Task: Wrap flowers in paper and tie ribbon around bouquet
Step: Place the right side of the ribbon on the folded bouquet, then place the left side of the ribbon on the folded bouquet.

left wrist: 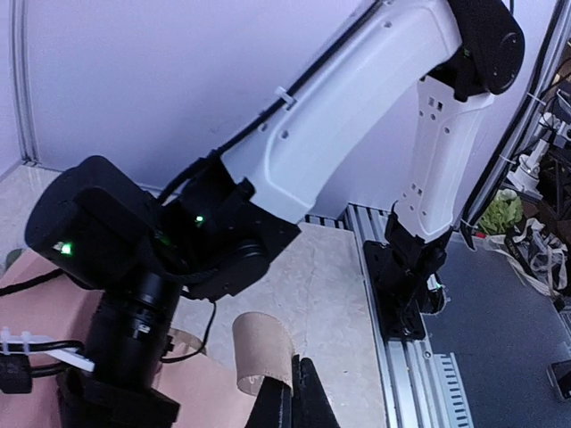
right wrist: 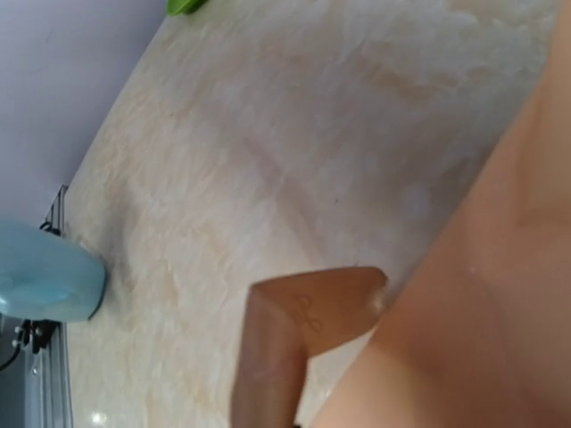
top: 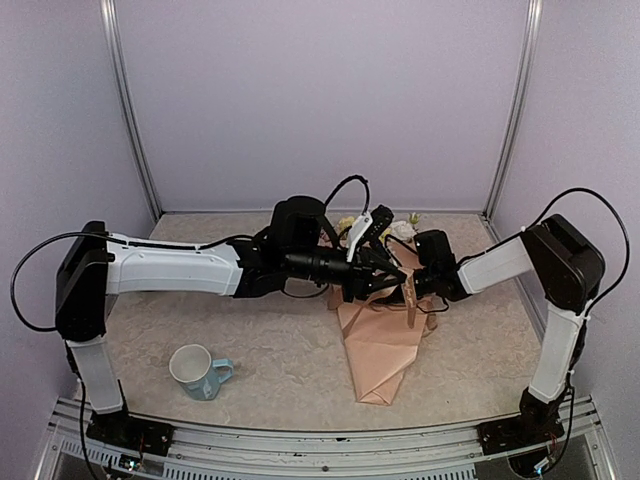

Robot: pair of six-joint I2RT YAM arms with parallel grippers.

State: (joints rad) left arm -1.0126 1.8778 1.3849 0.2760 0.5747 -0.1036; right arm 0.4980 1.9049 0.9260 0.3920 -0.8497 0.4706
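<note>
The left gripper [left wrist: 291, 403] is pressed shut on the ribbon [left wrist: 263, 355], and the right gripper [top: 420, 286] looks shut on it too, just above the paper [top: 380, 350] cone with the flowers [top: 404, 227] at its far end. If one arm pulls too hard, the slippy ribbon could slide out, or the cone could twist open. No words can be read; a tiny mark on the ribbon is too small to tell.
</note>
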